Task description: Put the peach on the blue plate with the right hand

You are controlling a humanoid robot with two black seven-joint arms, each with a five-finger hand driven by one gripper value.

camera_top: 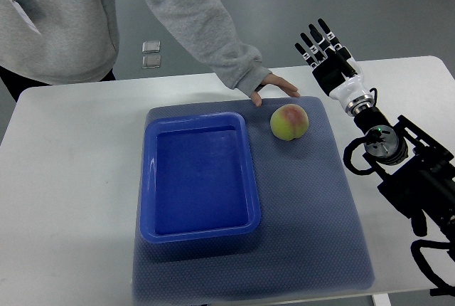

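A yellow-green and pink peach lies on the dark blue mat, just right of the blue plate's far right corner. The blue plate, a rectangular tray with raised walls, sits on the mat at centre-left and holds nothing. My right hand is raised beyond the table's far right part, fingers straight and spread, holding nothing. It is to the right of the peach and farther back, apart from it. My left arm is out of view.
A person in a grey sweatshirt stands at the far side. Their hand rests on the mat's far edge, just behind the peach. The dark blue mat covers the middle of the white table.
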